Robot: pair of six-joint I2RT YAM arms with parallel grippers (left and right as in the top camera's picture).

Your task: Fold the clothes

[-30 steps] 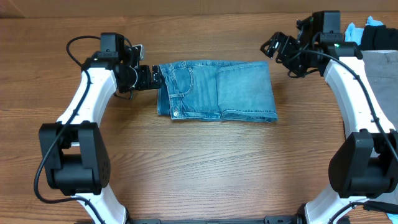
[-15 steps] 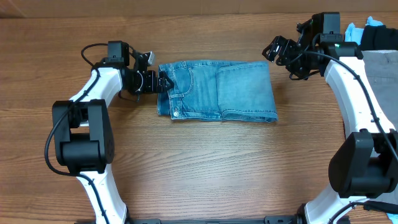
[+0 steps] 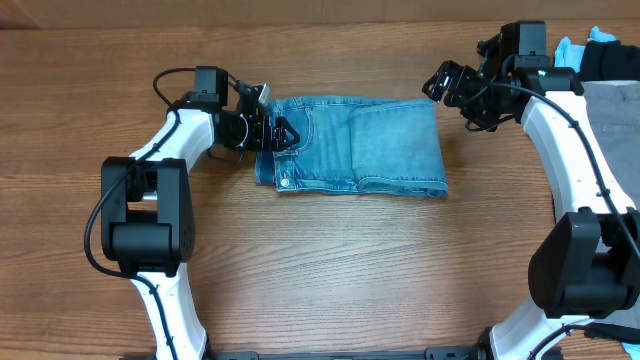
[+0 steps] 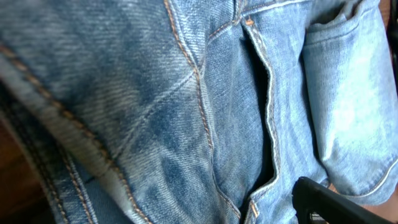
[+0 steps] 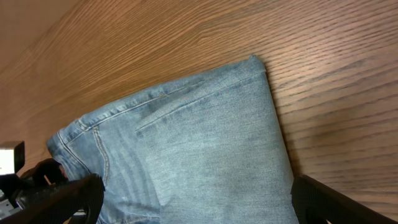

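Folded light-blue denim jeans (image 3: pixel 350 145) lie as a flat oblong on the wooden surface (image 3: pixel 350 260), between the two arms. Their long axis runs straight from the left pincer (image 3: pixel 274 131) towards the right pincer (image 3: pixel 446 84).

The left pincer is the nearer one. It sits at the waistband end, touching or just over the denim edge, and the whole bundle stretches away from its tips. Its wrist camera is filled with cloth: orange stitching, a seam, a pocket edge, and one dark finger (image 4: pixel 323 198) in a corner. We cannot tell from this whether the pincer grips the waistband or stands apart.

The right pincer hovers just off the opposite end, beside the far corner and above the surface. Its fingers are spread wide and hold nothing. In its wrist view the folded leg panel lies ahead of it and below.

The jeans look tidy. The waist button (image 3: pixel 283 184) shows at the corner near the left pincer, and a folded leg layer lies on top on the side near the right pincer. The edges are roughly square. We judge that any further fold would bring one short end over along that axis.

Behind the right arm, well apart from both pincers, lie grey trousers (image 3: pixel 615 110), a black garment (image 3: pixel 605 55) and a sky-blue garment (image 3: pixel 572 48).
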